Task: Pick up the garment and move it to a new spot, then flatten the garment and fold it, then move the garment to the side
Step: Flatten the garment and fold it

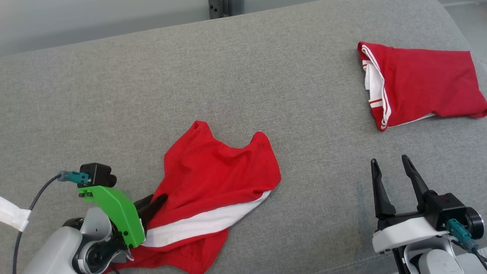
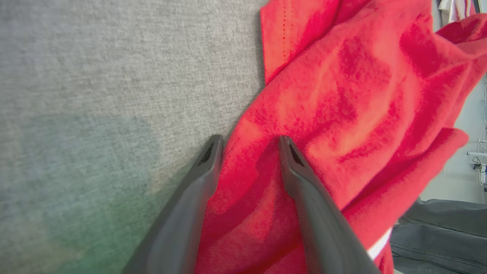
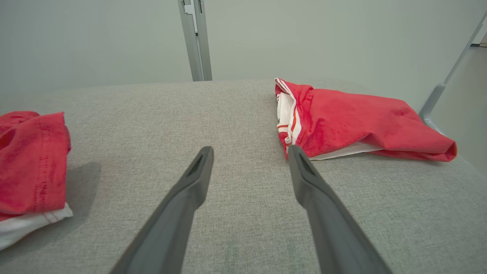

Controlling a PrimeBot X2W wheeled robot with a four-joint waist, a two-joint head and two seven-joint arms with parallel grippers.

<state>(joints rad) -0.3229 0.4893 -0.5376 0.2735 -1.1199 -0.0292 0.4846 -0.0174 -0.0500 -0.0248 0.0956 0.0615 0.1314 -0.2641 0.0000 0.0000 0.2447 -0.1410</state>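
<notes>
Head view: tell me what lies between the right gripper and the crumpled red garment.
Nothing but bare grey cushion separates the right gripper from the crumpled red garment; the right wrist view shows the same.

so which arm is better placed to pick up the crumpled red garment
Left. The left gripper sits at the edge of the crumpled garment, its open fingers straddling a fold of red cloth. The right gripper hangs open over the grey surface, apart from it and nearer the folded garment.

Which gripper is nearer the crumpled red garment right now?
Left. The left gripper straddles the edge of the crumpled garment; the right gripper is off to its right, over the grey surface.
</notes>
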